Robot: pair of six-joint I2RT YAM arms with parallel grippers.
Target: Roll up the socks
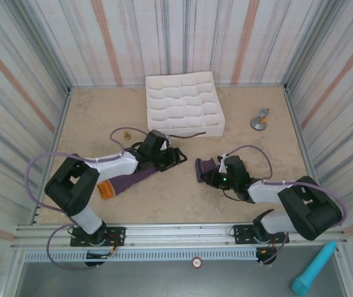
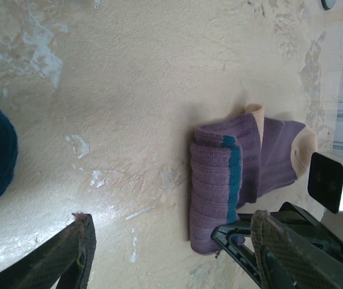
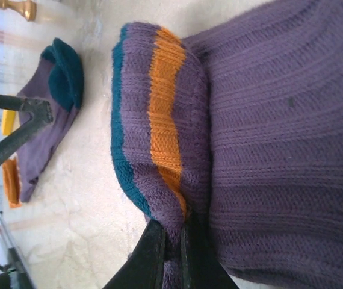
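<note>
Your left fingers (image 2: 78, 253) are spread wide and grasp nothing. In the left wrist view one tip sits over bare counter (image 2: 129, 90). The other is just beside the end of the folded sock (image 2: 219, 180), and you cannot tell whether it touches.

Your right fingers (image 3: 153, 253) are clenched almost together on that folded sock (image 3: 268, 120), pinching the doubled edge that carries the orange band and teal stripe. From above, this sock (image 1: 204, 166) lies near the middle of the counter (image 1: 183, 195), at the tip of the right arm.

The second sock (image 1: 130, 178) lies flat under your left arm, its orange cuff toward the near left. The right wrist view shows its teal toe (image 3: 63, 72) pointing toward the folded one, the two apart.

The counter is a pale, mottled stone-look sheet. A white gridded box (image 1: 183, 105) stands at the far middle. A small brass piece (image 1: 126, 133) sits left of it and a grey metal object (image 1: 260, 119) to its right. Striped panels (image 1: 28, 55) wall in three sides. A teal cylinder (image 1: 313, 269) lies beyond the near right rail.
</note>
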